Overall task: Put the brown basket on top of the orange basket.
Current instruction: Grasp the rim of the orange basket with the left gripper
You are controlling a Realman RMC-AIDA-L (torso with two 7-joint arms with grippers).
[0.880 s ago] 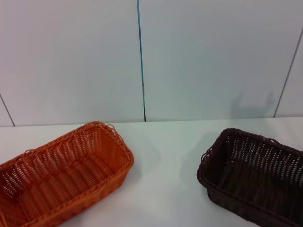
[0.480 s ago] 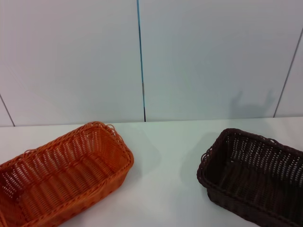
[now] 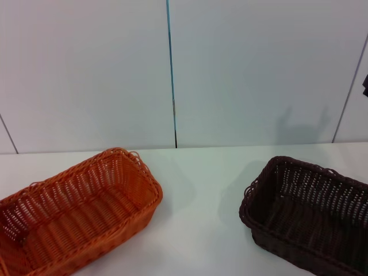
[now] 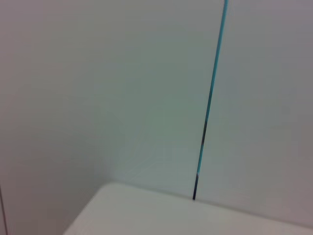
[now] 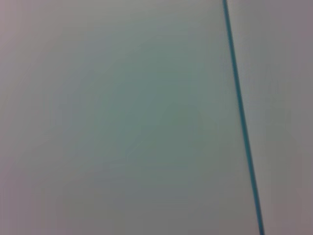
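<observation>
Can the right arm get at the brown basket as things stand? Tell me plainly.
Probably yes. The brown basket sits open and empty on the robot's right side of the table, apart from the orange basket, with nothing over it. Only a dark sliver shows at the head view's right edge, likely the arm.

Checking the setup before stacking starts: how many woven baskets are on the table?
2. The orange basket sits on the table's left side and the brown basket on its right, apart. Both run past the head view's edge, so others could lie outside it.
</observation>
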